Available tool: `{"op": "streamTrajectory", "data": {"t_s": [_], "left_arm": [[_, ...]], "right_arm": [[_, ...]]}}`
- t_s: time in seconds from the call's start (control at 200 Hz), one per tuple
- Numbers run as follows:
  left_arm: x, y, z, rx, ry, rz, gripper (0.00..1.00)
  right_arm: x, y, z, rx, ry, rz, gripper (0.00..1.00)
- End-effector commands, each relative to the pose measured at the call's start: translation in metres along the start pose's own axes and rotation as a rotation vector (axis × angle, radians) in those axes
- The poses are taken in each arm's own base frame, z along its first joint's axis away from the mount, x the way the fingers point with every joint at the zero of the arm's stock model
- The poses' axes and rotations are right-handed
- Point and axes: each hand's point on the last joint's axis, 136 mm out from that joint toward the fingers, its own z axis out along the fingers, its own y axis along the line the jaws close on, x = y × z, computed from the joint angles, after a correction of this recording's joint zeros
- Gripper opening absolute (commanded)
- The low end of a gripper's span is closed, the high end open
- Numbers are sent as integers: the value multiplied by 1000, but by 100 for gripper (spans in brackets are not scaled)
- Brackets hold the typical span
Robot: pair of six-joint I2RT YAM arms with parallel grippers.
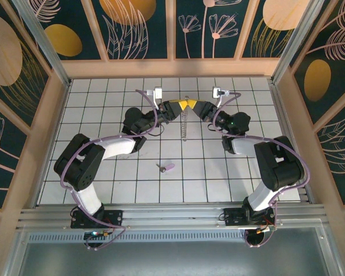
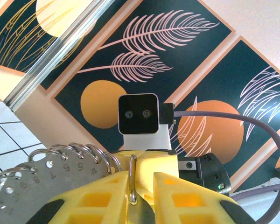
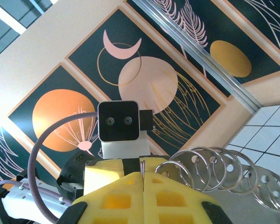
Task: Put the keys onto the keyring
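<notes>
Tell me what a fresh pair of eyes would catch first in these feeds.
The yellow left gripper and right gripper meet tip to tip over the far middle of the table, with a bunch of silver rings trailing from where they meet. The small lilac key lies alone on the tiles nearer the bases, touched by neither.

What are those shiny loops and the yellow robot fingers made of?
The loops look like metal, probably polished steel: they are thin and silvery, with bright glints along the wire. The yellow fingers look like matte plastic, perhaps printed: the colour is flat, there is no shine, and square pockets are formed into them.
</notes>
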Motion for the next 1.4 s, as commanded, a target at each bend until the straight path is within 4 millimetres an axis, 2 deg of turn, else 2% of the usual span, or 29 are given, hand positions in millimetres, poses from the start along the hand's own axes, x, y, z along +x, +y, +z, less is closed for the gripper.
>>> {"op": "streamTrajectory", "data": {"t_s": [0.0, 0.205, 0.32, 0.345, 0.36, 0.44, 0.511, 0.596, 0.626, 0.851, 1.096, 1.391], "left_arm": [[-5, -18, 7, 67, -8, 53, 18], [-4, -19, 7, 69, -4, 64, 0], [-4, -16, 6, 54, -15, 59, 0], [-6, -16, 5, 51, -20, 59, 0], [-6, -16, 5, 48, -23, 61, 0], [-8, -16, 4, 33, -33, 66, 0], [-9, -20, 3, 36, -26, 91, 0], [-5, -18, 3, 18, -2, 144, 0], [-11, -29, 2, 24, -6, 183, 0], [-15, -39, -1, -19, 33, 427, 0], [-13, -54, -5, 21, 62, 623, 0], [-13, -61, -10, 36, 49, 730, 0]], "right_arm": [[-5, 15, 6, -43, -8, -51, 0], [-4, 15, 5, -26, -4, -53, 0], [-9, 14, 4, -5, -14, -51, 0], [-11, 14, 3, 1, -21, -51, 7], [-13, 14, 1, 5, -27, -53, 15], [-24, 14, -9, 34, -73, -55, 37], [-33, 18, -18, 51, -101, -68, 43], [-40, 24, -28, 77, -123, -90, 44], [-42, 25, -31, 92, -130, -99, 44], [-44, 19, -51, 232, -161, -136, 45], [-25, 2, -69, 329, -159, -116, 45], [-5, -14, -84, 390, -137, -87, 45]]}}
